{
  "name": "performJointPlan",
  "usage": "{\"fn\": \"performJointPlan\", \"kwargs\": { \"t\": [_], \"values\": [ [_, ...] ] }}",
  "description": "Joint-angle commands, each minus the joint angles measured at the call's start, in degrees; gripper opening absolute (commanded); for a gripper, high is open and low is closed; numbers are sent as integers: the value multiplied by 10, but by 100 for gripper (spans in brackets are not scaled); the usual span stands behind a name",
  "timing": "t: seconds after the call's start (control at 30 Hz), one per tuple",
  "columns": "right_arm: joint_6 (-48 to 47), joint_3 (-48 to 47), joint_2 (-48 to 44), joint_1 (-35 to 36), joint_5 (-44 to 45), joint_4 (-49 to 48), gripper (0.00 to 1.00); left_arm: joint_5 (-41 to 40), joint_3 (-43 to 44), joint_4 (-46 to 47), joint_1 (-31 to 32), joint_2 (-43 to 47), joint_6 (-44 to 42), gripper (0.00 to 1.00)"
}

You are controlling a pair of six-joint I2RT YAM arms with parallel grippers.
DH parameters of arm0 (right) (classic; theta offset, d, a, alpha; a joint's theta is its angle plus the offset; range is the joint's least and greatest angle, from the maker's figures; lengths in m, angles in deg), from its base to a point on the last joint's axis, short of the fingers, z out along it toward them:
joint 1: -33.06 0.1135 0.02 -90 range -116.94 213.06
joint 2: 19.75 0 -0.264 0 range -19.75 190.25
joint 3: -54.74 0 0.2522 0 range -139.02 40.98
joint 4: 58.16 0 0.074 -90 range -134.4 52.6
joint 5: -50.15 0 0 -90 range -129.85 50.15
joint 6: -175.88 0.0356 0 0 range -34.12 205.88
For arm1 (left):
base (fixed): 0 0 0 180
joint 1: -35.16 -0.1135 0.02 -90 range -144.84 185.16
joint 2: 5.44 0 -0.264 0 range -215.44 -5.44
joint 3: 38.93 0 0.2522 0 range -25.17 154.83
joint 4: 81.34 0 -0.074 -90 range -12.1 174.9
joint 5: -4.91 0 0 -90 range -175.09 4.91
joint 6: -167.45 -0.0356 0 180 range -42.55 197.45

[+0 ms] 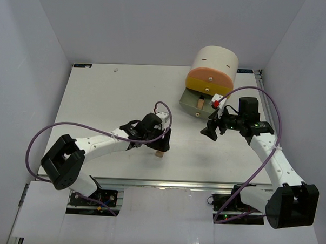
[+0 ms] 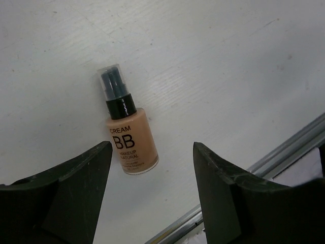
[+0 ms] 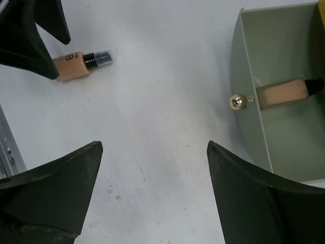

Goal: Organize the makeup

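White table (image 1: pixel 99 97) takes up most of the top view, w/ lots of bare surface left and back. Far right corner holds the round cream drawer unit (image 1: pixel 214 62). Pink and yellow drawers are shut. Its grey-green bottom drawer (image 3: pixel 254 117) is pulled out toward the arms, prob. left open so makeup can drop straight in.

Right claw (image 3: pixel 155 145) hangs just in front of that drawer, fingers spread wide, nothing btwn them. Left claw (image 2: pixel 153 150) is over the near-centre of the table, tilted down, fingers also spread and pinching nothing. It looks lined up for a pick.

Loose bottle (image 2: pixel 129 134), beige w/ black collar and clear cap, lies flat on the table just ahead of the left fingers, base toward the gap, touching neither. Stowed bottle (image 3: pixel 282 94), same beige, lies inside the open drawer by its front wall.

Room: the metal rail (image 2: pixel 284 152) at the near table edge runs well clear of the loose bottle, so there's ample margin that side. Path across to the drawer is bare, but the right claw sits near the drawer mouth. Small gold knob (image 3: pixel 236 102) sticks out of the drawer front, a possible snag.
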Motion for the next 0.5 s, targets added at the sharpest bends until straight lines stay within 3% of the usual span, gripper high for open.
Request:
{"fn": "performJointPlan", "kwargs": {
  "t": [0.0,0.13,0.27,0.47],
  "values": [
    [18,3,-37,-17,-52,-31,90,-119,61,-76,32,-47,40,74],
    [17,6,-47,-25,-68,-31,90,-166,88,-96,49,-90,51,71],
    [17,8,-56,-34,-75,-33,90,-176,101,-100,60,-122,53,54],
    [19,9,-66,-44,-87,-34,90,-208,117,-111,75,-136,47,39]
  ]
}}
